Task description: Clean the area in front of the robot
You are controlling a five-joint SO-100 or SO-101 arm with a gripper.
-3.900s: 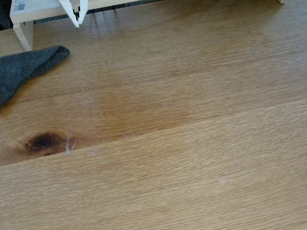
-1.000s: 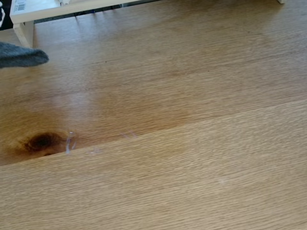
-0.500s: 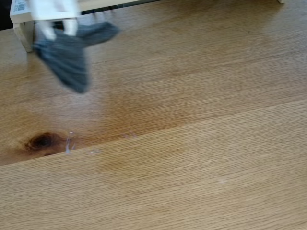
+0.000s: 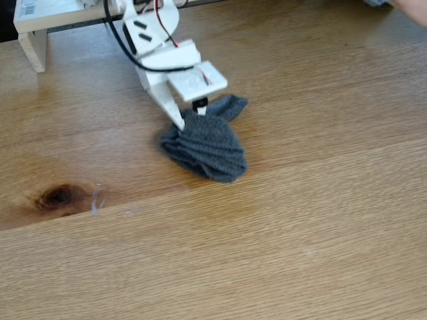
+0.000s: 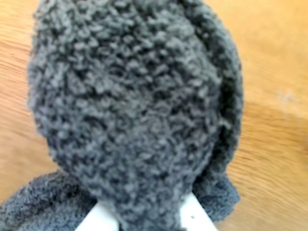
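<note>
The white robot arm (image 4: pixel 160 50) with black wires reaches down from the upper left of the fixed view onto the light-brown oak surface (image 4: pixel 280 220). Its gripper (image 4: pixel 190 119) is shut on a dark grey fuzzy cloth (image 4: pixel 203 143), which is bunched and pressed on the wood near the middle. In the wrist view the cloth (image 5: pixel 134 110) fills most of the picture, with the white fingers (image 5: pixel 103 219) showing at the bottom edge and wood grain around it.
A dark knot (image 4: pixel 59 197) and pale smears (image 4: pixel 97 199) lie at the left by the board seam (image 4: pixel 300 167). The pale shelf with barcode label (image 4: pixel 33 13) stands at the top left. Something blurred (image 4: pixel 400 3) enters at the top right corner.
The arm has swung right and down into the middle, carrying the grey cloth from the upper left near the shelf onto the wood.
</note>
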